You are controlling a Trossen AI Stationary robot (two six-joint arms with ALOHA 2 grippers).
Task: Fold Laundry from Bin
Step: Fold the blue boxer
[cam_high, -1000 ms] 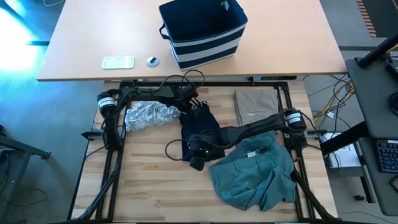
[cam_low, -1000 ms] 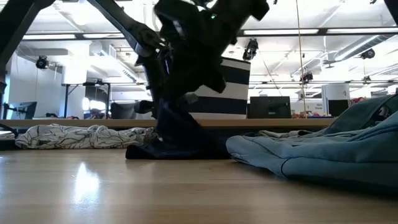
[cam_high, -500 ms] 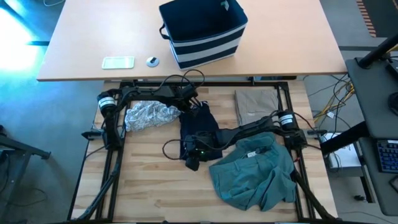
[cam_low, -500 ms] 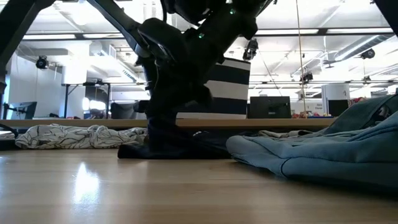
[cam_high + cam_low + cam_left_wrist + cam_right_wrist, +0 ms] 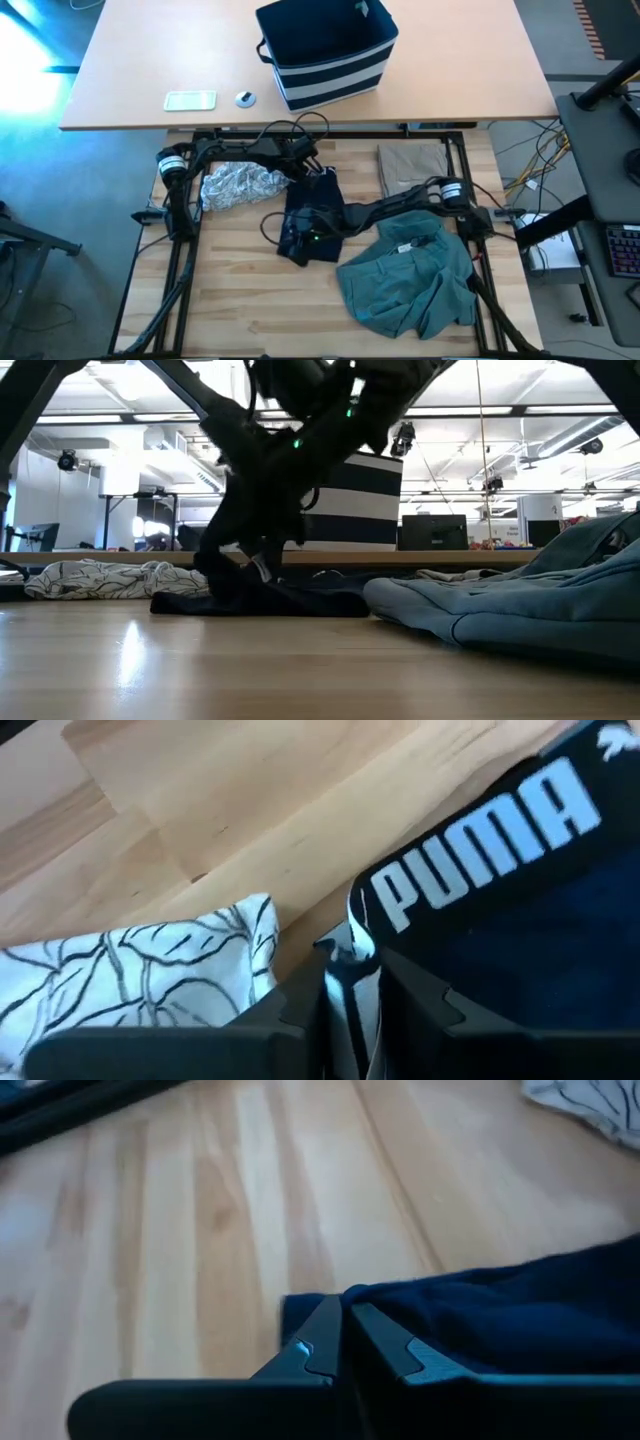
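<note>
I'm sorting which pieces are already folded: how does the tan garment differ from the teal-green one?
The tan garment lies as a neat, flat rectangle at the table's far side; the teal-green garment sprawls rumpled at the near right. The tan one is clearly smaller, while the teal-green one is the largest piece in view. The right arm reaches across the teal-green one's far edge and the tan one's near edge. Both lie on the wooden table, outside the bin.

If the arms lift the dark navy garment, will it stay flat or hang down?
The navy garment will probably hang limp: it already lies creased on the table. It looks thin, so likely light. The edge pinched by the right gripper folds easily, so unheld parts should sag.
</note>
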